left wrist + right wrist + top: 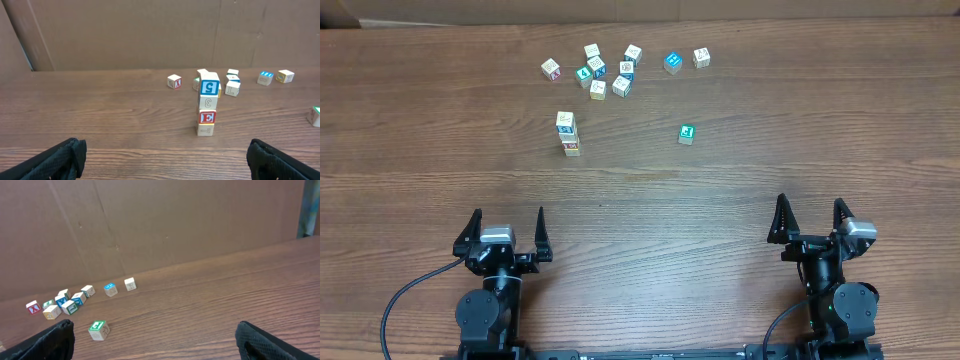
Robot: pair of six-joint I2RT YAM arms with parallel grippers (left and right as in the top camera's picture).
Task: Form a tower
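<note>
- Tower [207, 110]: four stacked wooden cubes; likely light, rigid, easily toppled.
- Hold: opposite flat sides of one cube.
- Left gripper [507, 218], right gripper [810, 208]: wide, empty.

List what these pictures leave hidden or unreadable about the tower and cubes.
Overhead: tower seen from above; cube count and print too small.
Left wrist: tower hides part of the loose cubes behind it; right edge cuts the green cube.
Right wrist: loose cubes' print too small.
</note>
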